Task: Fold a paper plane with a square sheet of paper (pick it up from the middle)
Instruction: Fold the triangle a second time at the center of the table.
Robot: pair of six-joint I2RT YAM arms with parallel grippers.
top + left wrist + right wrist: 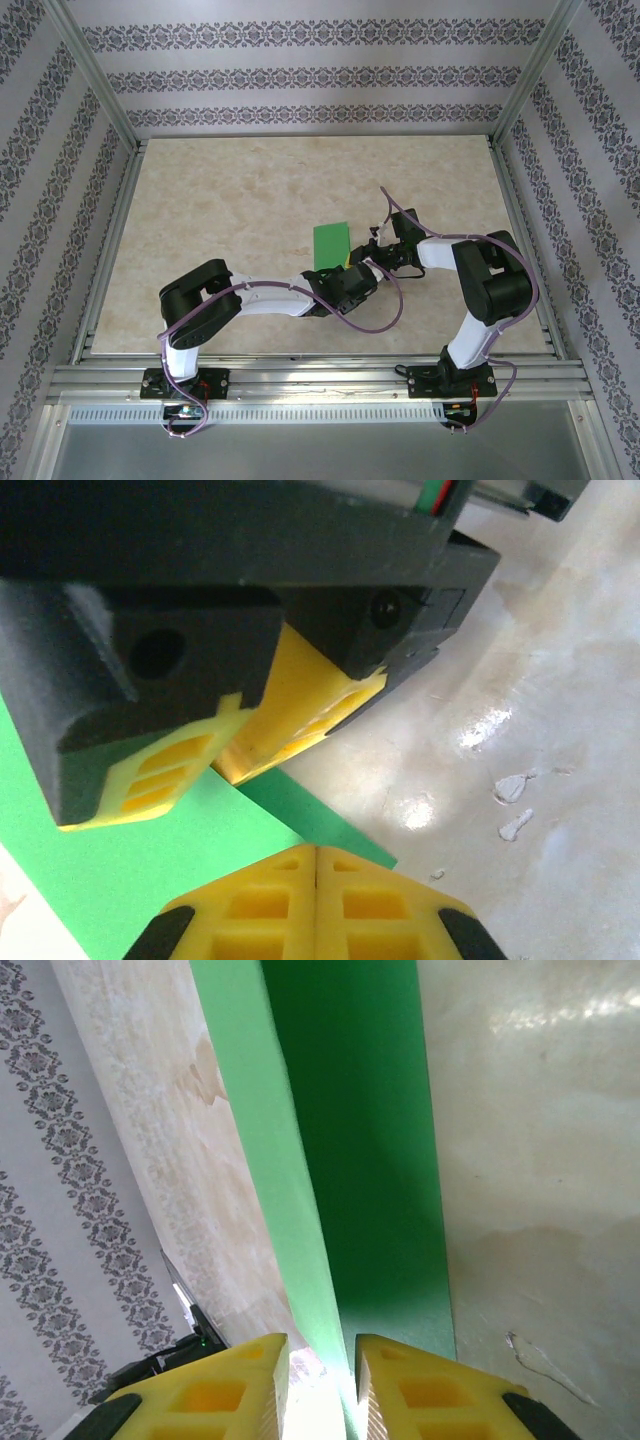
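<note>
The square sheet of paper (331, 245), oblong in outline, is lying near the middle of the table (220, 220), behind the left gripper and left of the right one. The left gripper (316, 900) is clenching fully at the sheet's corner; whether it is nipping paper cannot be told. The right gripper (322, 1392) is straddling a raised flap, jaws narrowly apart, grip unclear. Being light, limp and easily creased, the sheet is probably best pinched along a folded edge.

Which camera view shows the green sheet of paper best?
Top external: the square sheet of paper shows most of its outline there. Left wrist gives one part beside the fingers; right wrist gives a close strip in two green shades.
</note>
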